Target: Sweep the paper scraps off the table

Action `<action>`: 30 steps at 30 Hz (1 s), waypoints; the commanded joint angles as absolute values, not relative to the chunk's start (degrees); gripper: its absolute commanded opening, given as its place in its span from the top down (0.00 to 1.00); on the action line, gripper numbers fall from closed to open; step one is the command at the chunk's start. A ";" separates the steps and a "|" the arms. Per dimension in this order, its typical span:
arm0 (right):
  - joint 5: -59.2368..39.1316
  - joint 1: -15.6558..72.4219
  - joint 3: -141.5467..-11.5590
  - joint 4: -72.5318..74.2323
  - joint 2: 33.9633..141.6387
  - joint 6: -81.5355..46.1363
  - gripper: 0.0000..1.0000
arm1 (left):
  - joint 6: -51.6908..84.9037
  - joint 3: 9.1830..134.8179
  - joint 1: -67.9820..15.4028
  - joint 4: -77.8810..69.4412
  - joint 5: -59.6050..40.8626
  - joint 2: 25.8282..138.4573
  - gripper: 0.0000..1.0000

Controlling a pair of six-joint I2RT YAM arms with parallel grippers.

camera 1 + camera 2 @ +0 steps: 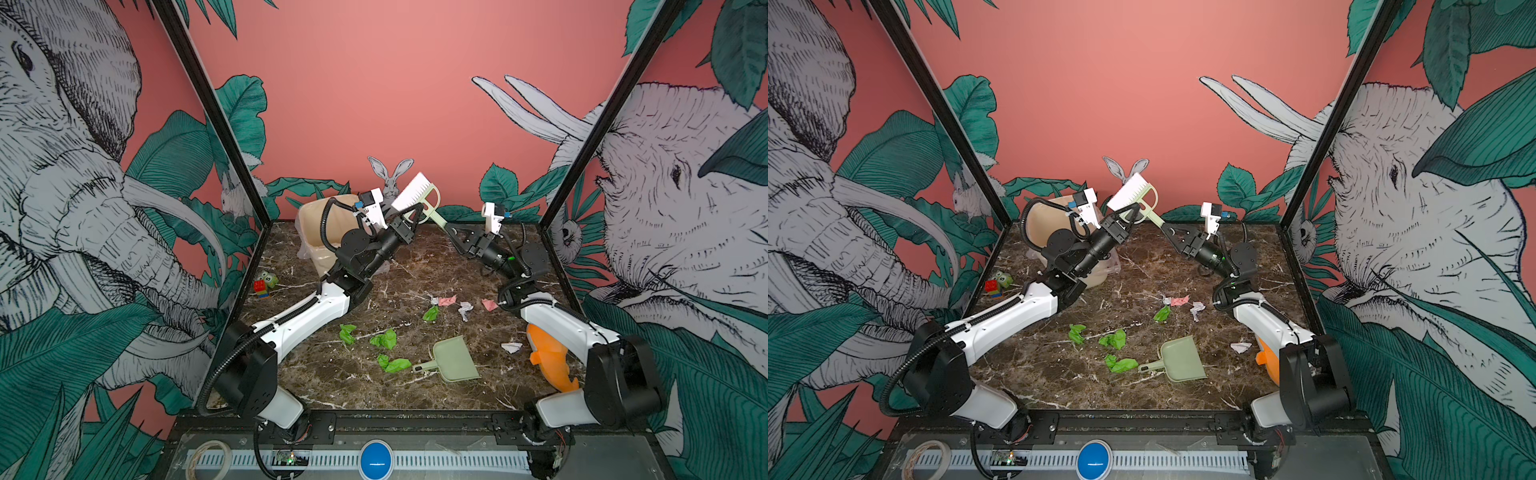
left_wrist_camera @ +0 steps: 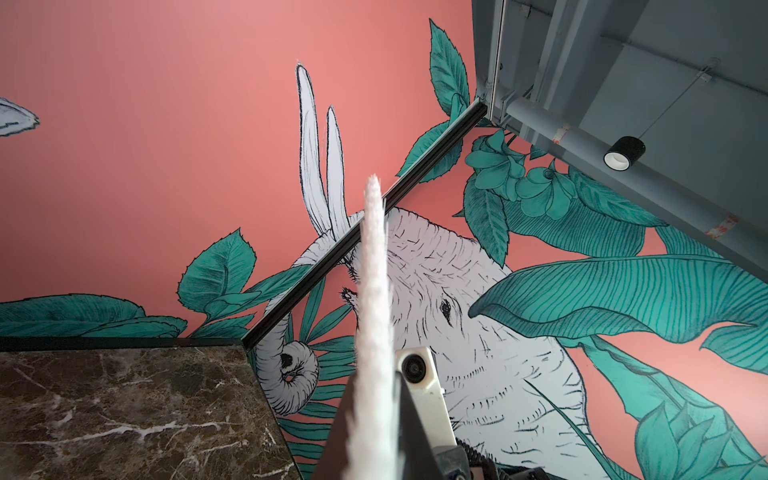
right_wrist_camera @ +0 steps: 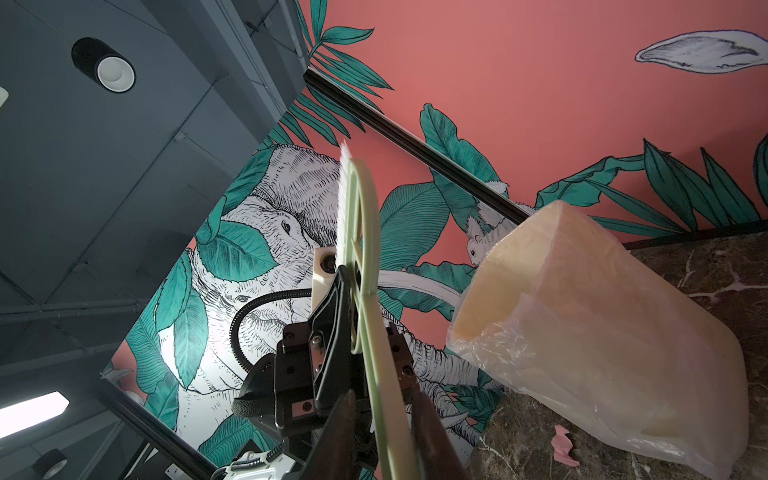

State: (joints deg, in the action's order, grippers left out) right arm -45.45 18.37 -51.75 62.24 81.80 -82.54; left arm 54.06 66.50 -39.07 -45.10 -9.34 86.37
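We are viewing both arms raised over the far part of the table [image 1: 415, 270], with one brush [image 1: 415, 189] between them. The left gripper [image 1: 413, 214] is clenching the brush at the loop just below its white bristles, which are pointing up and away from the tabletop. The right gripper [image 1: 451, 228] is straddling the pale green handle near its end. In the right wrist view the handle is running between the two dark fingers [image 3: 343, 419], but we cannot tell whether they are pressing on it. The paper scraps [image 1: 385, 338] are lying loose on the middle and near part of the table, well apart from the brush, with green ones toward the left and pink and white ones toward the right. A green dustpan [image 1: 455, 359] is lying flat among them, its handle just beside the nearest green scrap. A lined bin [image 1: 316, 220] is sitting tilted behind the left arm, with one pink scrap [image 3: 563, 446] near it.
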 commanded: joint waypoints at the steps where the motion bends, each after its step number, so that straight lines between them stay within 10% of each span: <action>1: -42.99 18.37 -52.43 68.03 79.72 -86.47 0.78 | 54.40 66.49 -38.85 -45.17 -11.03 85.25 1.00; 30: -44.65 18.37 -51.99 69.17 78.66 -88.70 0.91 | 54.59 66.62 -35.83 -42.37 -15.37 84.73 1.00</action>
State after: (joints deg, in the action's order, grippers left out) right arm -45.98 18.37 -51.68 62.81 81.23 -84.90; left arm 55.55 66.50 -36.77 -44.27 -14.79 86.24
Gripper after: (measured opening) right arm 0.105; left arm 0.105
